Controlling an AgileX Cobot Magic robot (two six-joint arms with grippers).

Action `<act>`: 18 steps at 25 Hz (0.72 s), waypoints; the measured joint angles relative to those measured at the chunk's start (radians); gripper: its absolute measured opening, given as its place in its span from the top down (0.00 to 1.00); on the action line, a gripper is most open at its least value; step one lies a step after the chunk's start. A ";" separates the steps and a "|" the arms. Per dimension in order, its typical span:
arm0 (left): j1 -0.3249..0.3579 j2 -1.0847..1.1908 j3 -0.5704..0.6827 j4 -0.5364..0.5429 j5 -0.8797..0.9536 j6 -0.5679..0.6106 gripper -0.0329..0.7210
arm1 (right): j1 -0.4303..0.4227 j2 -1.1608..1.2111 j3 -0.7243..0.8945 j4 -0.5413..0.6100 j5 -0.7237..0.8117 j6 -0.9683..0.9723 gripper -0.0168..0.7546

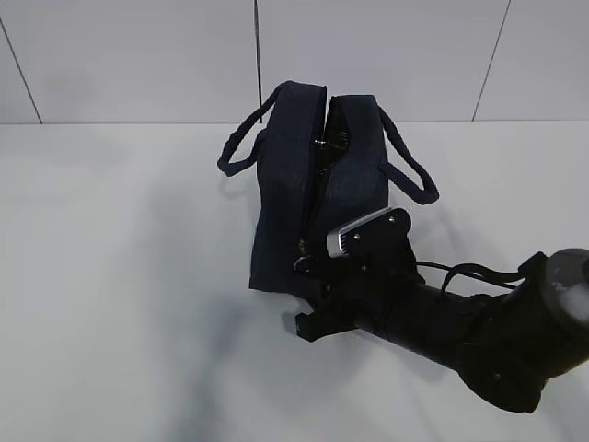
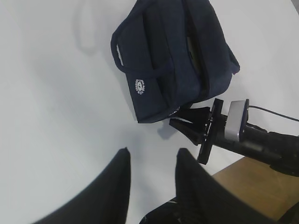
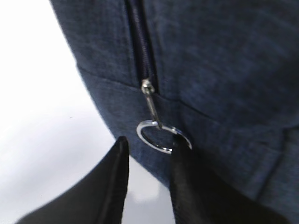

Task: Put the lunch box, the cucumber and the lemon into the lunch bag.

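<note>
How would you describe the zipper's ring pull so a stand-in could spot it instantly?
Find the navy lunch bag standing on the white table. Follow its top zipper down the end that faces the right tool. There hangs the ring pull, a small silver loop on a thin link, the only shiny metal on the dark fabric.

Table: we see a plain white tabletop, matte and evenly lit, with soft grey shadows lying on it.
Wall: behind the table we see pale grey-white panels divided by thin dark seams.
Floor or furniture: in the left wrist view we see a brown wooden surface past the table's edge.
Light: we find it diffuse, with no hard glare.
</note>
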 joint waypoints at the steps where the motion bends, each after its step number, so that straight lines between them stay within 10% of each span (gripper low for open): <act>1: 0.000 0.000 0.000 0.000 0.000 0.000 0.64 | 0.000 0.000 0.000 -0.021 0.000 0.000 0.67; 8: 0.000 0.000 0.000 0.000 0.000 0.000 0.64 | 0.000 -0.034 0.039 -0.169 0.001 0.000 0.67; 18: 0.000 0.000 0.000 0.000 0.000 0.000 0.64 | 0.000 -0.073 0.073 -0.018 0.001 -0.032 0.67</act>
